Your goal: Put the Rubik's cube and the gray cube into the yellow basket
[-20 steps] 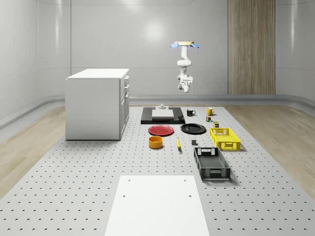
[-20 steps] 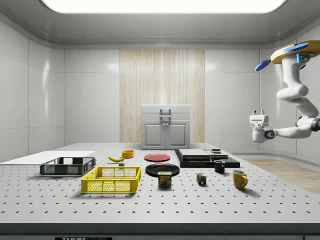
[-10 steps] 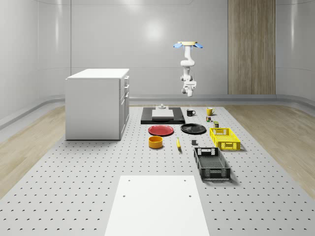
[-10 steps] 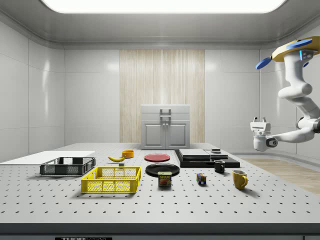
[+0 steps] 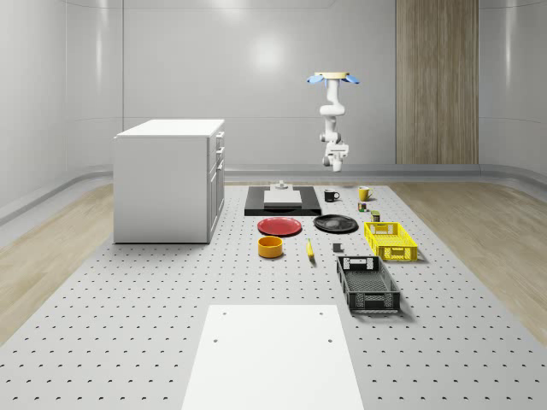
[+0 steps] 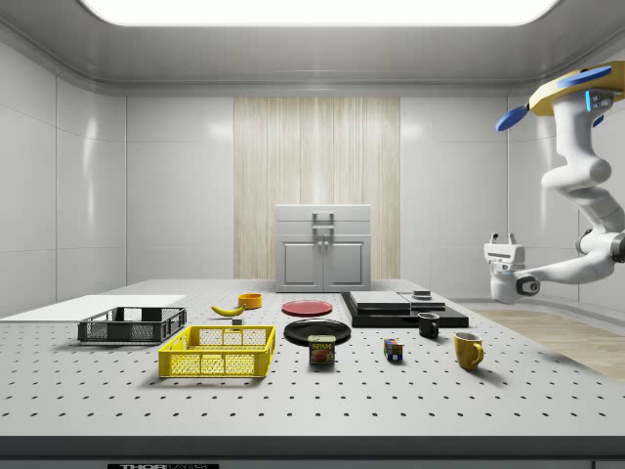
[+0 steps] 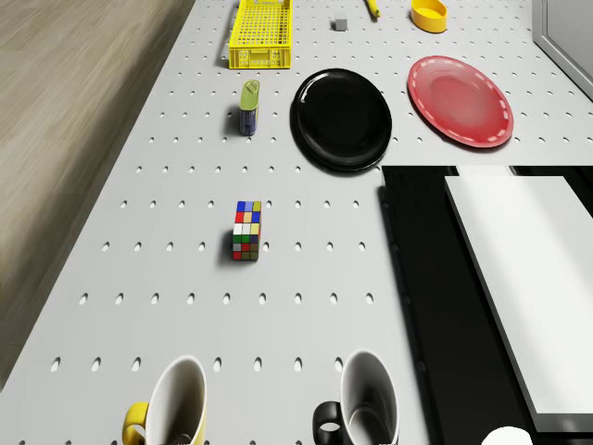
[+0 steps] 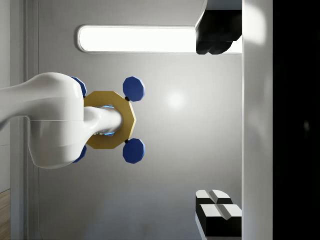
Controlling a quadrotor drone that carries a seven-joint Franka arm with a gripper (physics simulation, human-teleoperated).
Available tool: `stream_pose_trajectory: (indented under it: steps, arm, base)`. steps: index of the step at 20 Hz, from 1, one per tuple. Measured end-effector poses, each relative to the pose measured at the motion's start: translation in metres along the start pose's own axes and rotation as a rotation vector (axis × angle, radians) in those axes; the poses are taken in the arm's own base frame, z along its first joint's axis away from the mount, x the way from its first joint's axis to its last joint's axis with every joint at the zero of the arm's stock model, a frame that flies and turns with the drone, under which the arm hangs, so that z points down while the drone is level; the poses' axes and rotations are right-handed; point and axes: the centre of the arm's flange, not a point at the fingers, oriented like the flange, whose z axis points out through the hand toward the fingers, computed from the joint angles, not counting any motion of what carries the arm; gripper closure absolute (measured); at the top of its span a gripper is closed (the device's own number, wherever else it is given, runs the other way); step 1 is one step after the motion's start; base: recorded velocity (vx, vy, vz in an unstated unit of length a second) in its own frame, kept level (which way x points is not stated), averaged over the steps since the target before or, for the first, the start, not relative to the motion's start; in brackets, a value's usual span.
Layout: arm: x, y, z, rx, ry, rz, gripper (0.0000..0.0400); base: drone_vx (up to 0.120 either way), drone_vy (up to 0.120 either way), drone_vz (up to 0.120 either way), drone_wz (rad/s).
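The drone [image 6: 578, 90] hovers high past the table's far end. Its gripper [image 6: 504, 237] points upward, fingers apart, holding nothing. Well below it, the Rubik's cube [image 7: 247, 231] rests square-on beside a can [image 6: 321, 350] labelled SPAM; the yellow basket [image 5: 390, 240] lies lengthwise beyond, and the gray cube [image 7: 340, 25] beside that.

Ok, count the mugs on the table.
2. The yellow mug and the black mug stand side by side near the table's far end, past the Rubik's cube.
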Motion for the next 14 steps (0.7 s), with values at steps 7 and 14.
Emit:
stream_pose_trajectory:
  steps: [7,14]
  arm:
    - [-0.0002,0.0002,-0.0017,0.004,0.004,0.000,0.0000]
    - [-0.0007,0.0005,-0.0020,0.007,0.009,0.000,0.0000]
  base:
    - [0.120,0.120,0.000,0.000]
    - [0.120,0.120,0.000,0.000]
